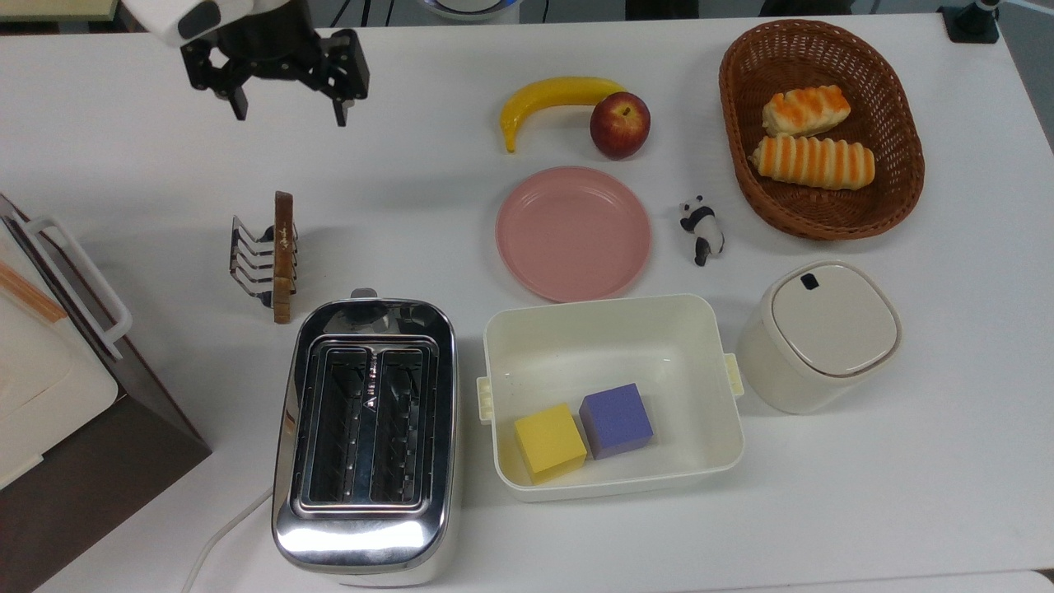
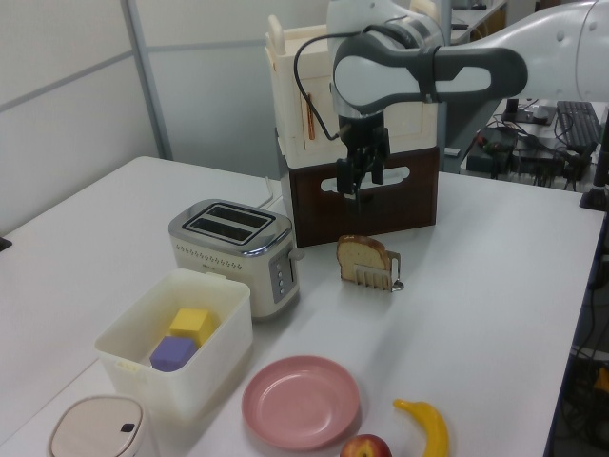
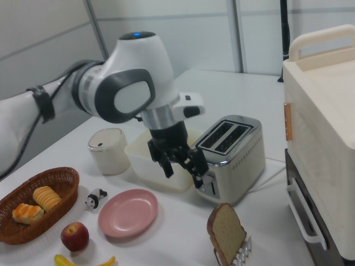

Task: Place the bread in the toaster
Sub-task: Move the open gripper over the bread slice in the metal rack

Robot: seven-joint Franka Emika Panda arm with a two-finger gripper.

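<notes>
With my claw (image 1: 285,111) spread wide and empty, I am on the approach: the bread (image 1: 283,257) stands in the wire rack (image 1: 257,263) below me, the toaster (image 1: 366,436) beyond it, so next I must descend squarely over the slice's crust.

We're looking at a mirror-shiny chrome toaster (image 1: 365,436) on a smooth matt white desk (image 1: 461,214). The basket (image 1: 823,132) is woven wicker, the tub (image 1: 613,395) glossy cream plastic, the toast rack (image 1: 251,263) bright wire, and the bread (image 3: 226,233) has a rough crumb.
</notes>
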